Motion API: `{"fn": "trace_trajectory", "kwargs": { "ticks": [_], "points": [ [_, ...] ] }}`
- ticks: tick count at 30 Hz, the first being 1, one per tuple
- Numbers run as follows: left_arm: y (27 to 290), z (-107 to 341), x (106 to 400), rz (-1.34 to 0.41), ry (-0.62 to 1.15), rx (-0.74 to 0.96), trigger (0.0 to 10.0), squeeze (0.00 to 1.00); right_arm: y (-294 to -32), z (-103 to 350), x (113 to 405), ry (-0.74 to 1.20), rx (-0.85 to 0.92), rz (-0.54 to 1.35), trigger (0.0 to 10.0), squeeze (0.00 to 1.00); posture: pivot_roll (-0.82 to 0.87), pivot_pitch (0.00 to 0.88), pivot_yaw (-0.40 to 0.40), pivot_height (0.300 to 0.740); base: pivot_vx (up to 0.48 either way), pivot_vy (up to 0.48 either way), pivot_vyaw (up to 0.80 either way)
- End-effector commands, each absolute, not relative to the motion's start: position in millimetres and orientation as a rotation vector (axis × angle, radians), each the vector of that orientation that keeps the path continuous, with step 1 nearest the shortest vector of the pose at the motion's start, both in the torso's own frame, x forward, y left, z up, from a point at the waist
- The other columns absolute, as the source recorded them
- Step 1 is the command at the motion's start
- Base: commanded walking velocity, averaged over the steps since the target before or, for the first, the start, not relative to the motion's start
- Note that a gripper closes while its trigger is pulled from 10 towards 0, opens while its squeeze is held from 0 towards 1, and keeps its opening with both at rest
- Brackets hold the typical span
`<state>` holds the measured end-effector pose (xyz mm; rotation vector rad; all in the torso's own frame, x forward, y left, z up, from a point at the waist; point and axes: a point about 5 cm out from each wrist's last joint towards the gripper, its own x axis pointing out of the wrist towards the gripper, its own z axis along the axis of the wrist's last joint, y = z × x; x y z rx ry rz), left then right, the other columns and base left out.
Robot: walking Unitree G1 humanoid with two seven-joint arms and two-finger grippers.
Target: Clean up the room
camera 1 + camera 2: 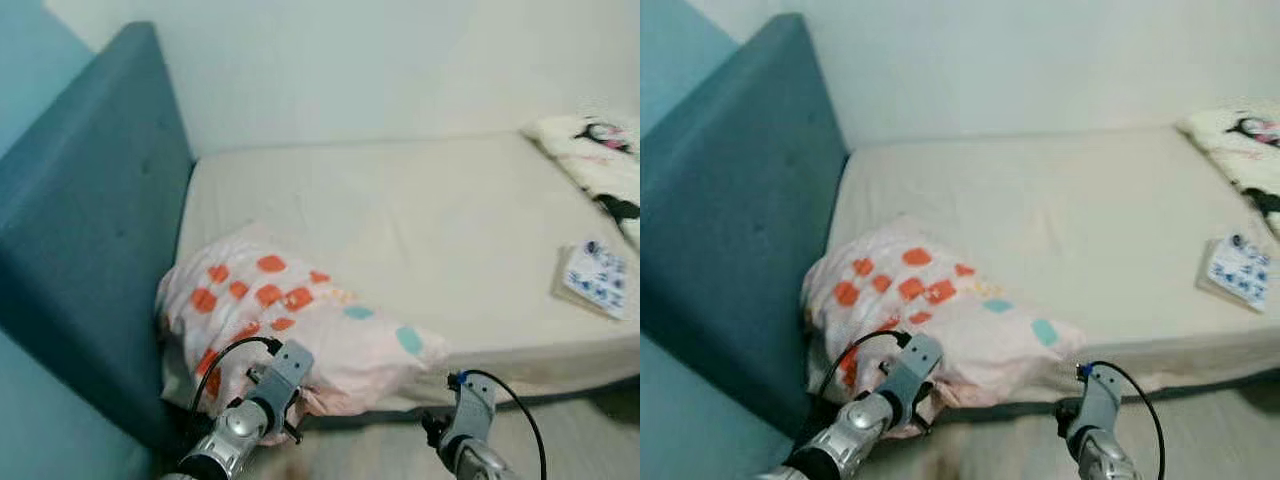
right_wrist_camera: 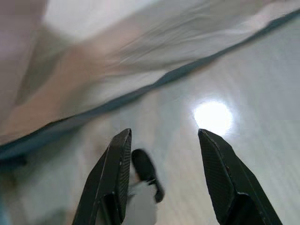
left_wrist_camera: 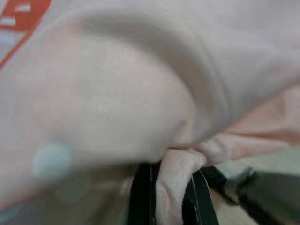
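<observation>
Pillow (image 1: 300,320) pinched in left gripper (image 3: 171,197) jaws; right gripper (image 2: 161,180) jaws wide; no legible writing

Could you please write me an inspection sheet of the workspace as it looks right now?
Surface: cream mattress, mostly bare.
Job's things: pink pillow with orange and teal patches, at the mattress's near corner by the headboard.
Clutter: patterned booklet near the mattress's right edge; cartoon-print bedding at far right.
Grippers: left gripper shut on a fold of the pillow; right gripper open above the floor, holding nothing.
Cables: black cable loops on both wrists.
Surroundings: teal padded headboard, white wall.
</observation>
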<state>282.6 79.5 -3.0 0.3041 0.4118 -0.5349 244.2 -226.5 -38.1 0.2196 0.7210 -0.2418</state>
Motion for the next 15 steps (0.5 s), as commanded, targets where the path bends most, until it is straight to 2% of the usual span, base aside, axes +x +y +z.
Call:
{"fn": "trace_trajectory", "kwargs": {
  "ticks": [1, 9, 15],
  "points": [
    [89.2, -4.1, 283.6, -0.503, 0.414, 0.317, 10.0, 0.0, -223.2, -44.2, 237.5, 0.748, 0.229, -0.245, 10.0, 0.0, -0.1, 0.102, 0.012, 0.74, 0.0, 0.0, -0.79],
    [87.7, 2.7, 289.6, -0.479, 0.37, 0.318, 10.0, 0.0, -222.7, -41.2, 241.9, 0.73, 0.23, -0.247, 10.0, 0.0, -0.1, 0.098, 0.008, 0.74, 0.0, 0.0, -0.75],
    [87.0, 5.5, 292.6, -0.466, 0.358, 0.31, 10.0, 0.0, -222.2, -39.7, 244.0, 0.718, 0.232, -0.245, 10.0, 0.0, -0.1, 0.099, 0.009, 0.74, 0.0, 0.0, 0.0]
  ]
}}
